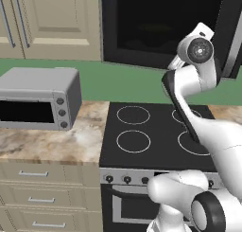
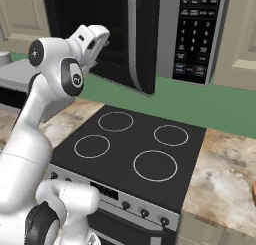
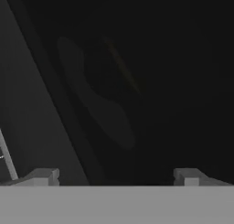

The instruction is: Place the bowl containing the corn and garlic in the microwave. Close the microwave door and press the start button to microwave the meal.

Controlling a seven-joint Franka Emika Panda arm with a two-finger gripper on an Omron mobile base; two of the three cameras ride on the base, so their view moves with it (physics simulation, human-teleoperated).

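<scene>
**Claw wide at the microwave door**

The claw (image 3: pixel 116 175) stands wide apart, holding nothing, facing the outer side of the large grey-framed microwave's door above the black four-ring stove (image 2: pixel 135 149). The tall black microwave door (image 2: pixel 142 39) hangs ajar at the arm's 3 o'clock. On it, dim shapes are too dark to name.

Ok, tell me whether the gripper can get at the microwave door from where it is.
Probably yes. The gripper hangs open close beside the open door, at about its height, and the right base view shows nothing between them.
</scene>
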